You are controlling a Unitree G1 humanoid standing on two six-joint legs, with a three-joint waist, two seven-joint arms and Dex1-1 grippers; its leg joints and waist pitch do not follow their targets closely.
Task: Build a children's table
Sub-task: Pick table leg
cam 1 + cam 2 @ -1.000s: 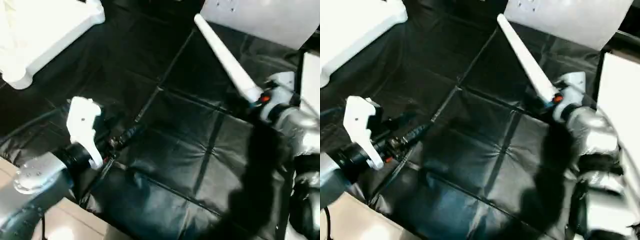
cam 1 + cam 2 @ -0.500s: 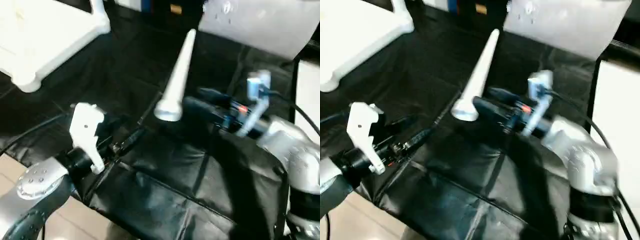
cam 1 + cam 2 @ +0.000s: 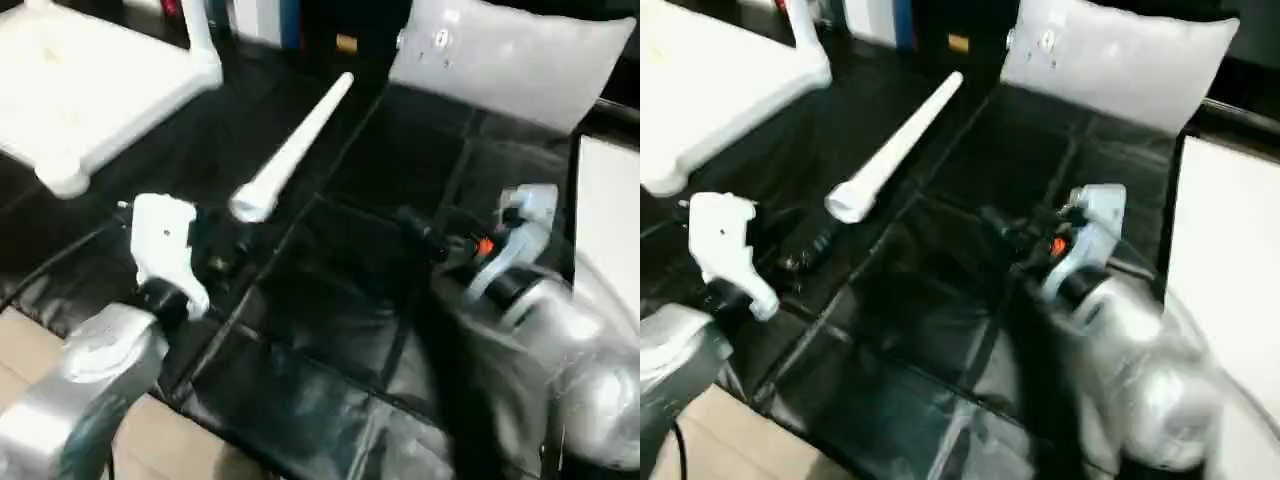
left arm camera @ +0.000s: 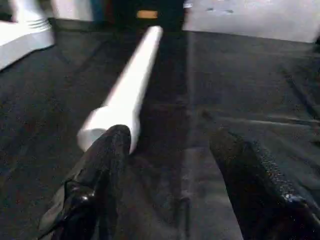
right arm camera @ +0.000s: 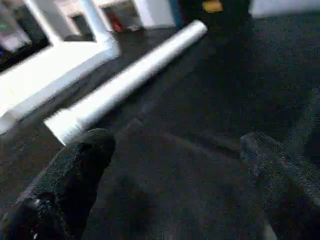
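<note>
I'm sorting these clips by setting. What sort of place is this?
Probably an indoor lab or workshop set up for furniture assembly: a black sheet covers the work surface, a loose white table leg lies on it, and the white tabletop sits at one side.

One loose leg (image 3: 290, 150), centre frame. One table top (image 3: 90, 85), upper left, two legs fitted (image 3: 197, 25). One pad (image 3: 520, 65), upper right. Two grippers: left (image 4: 170, 150), right (image 5: 175, 155).

A white tapered leg (image 3: 290, 150) lies loose on the black worktop, wide end nearest the robot, while the white top (image 3: 95, 85) sits far left with two legs (image 3: 197, 28) upright.
</note>
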